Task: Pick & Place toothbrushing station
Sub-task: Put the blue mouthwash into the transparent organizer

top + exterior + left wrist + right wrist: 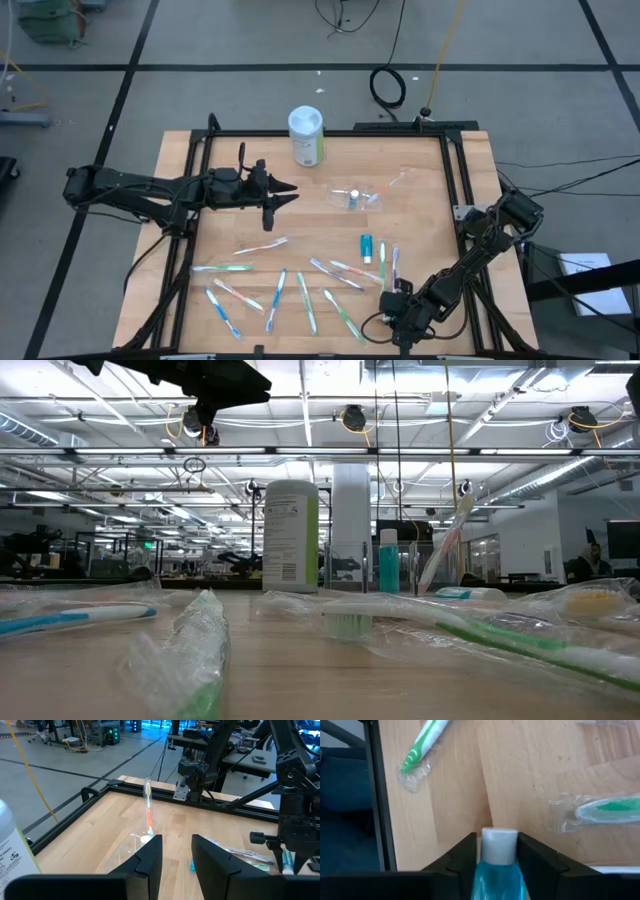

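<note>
toothbrushes (290, 285) lay scattered across the near half of the wooden table (200, 180); the clear cup (352, 196) stood upright at the centre, near a white-lidded canister (306, 135); the right gripper (495, 851) gripped a teal toothpaste tube (497, 865) by the near edge; the left gripper (285, 193) hovered part-open and empty beside the cup.

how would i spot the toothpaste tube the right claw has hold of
Start at the wooden table and go to its near right corner, where the right claw sits low over the edge. Between its two dark fingers is a small toothpaste tube. Unlike the other teal tube lying free among the toothbrushes, this one is pinched at its white cap.
</note>
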